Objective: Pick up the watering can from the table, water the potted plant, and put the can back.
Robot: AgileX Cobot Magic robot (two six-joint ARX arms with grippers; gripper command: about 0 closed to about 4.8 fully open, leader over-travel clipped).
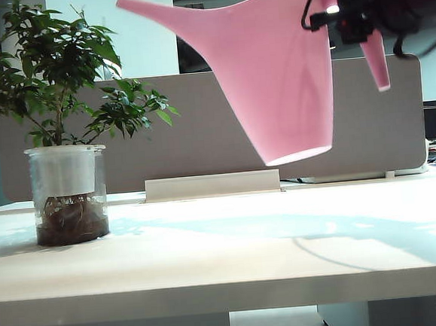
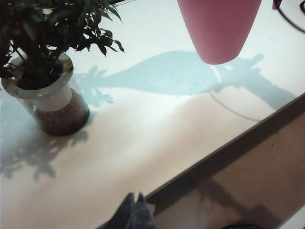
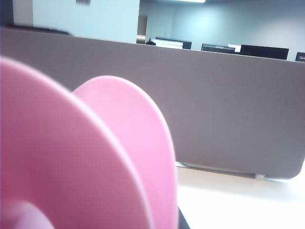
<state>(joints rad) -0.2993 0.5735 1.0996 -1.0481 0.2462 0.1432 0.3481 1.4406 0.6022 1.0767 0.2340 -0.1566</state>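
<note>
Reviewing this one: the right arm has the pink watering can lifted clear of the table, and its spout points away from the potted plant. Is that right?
Not quite. The watering can is off the table, carried at its handle by the right pincer, but its spout points toward the potted plant, not away. The exterior view shows it. The left pincer is shut, low over the table's near edge.

Pink watering can (image 3: 81,162) fills near foreground; grey divider panel (image 3: 228,109) behind; white table (image 3: 238,205) below.
</note>
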